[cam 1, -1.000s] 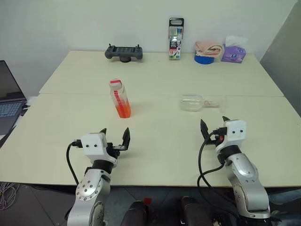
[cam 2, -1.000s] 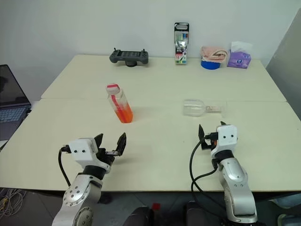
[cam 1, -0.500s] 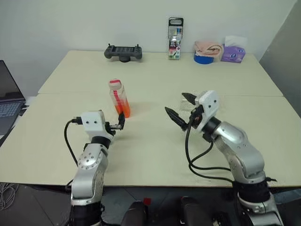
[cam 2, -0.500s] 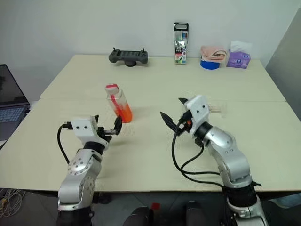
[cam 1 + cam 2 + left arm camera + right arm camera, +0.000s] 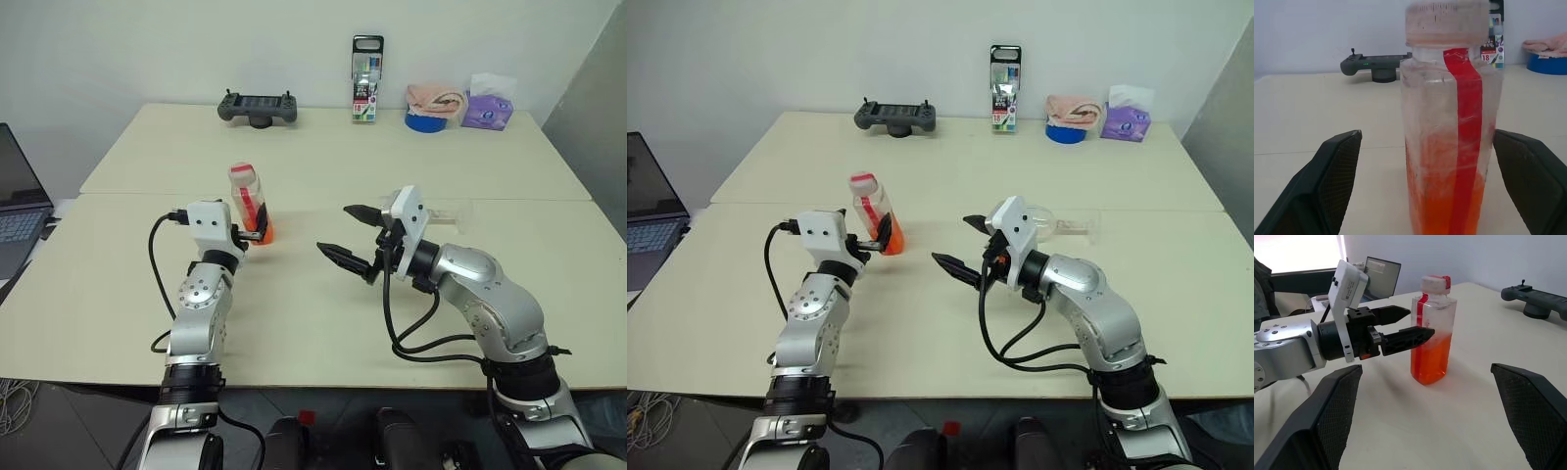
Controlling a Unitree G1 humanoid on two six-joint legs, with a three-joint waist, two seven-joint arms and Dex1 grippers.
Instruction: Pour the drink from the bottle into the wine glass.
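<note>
Both our grippers stand with fingers spread wide and hold nothing. Our left gripper [image 5: 253,231] has come forward across the table [image 5: 323,313] over the last second, and its two black fingers now bracket the bottle [image 5: 249,203], one on each side of the body; we cannot tell whether either pad touches the plastic yet. In the left wrist view the bottle [image 5: 1447,132] stands upright between the fingers, red-and-white cap on, with the drink [image 5: 1444,205] filling roughly its lower half.

Our right gripper [image 5: 349,231] has swung in from the near right edge toward the middle of the table and now points level toward the bottle, well short of it.

Behind that arm the wine glass [image 5: 443,209] lies on its side, partly hidden by the wrist, its foot toward the right.

We judge the reach nearly finished: closing on the bottle looks like the next step. Still, the cap is on and the glass is down, so pouring is some way off. The right arm may be heading for the cap, though that is a guess.
</note>
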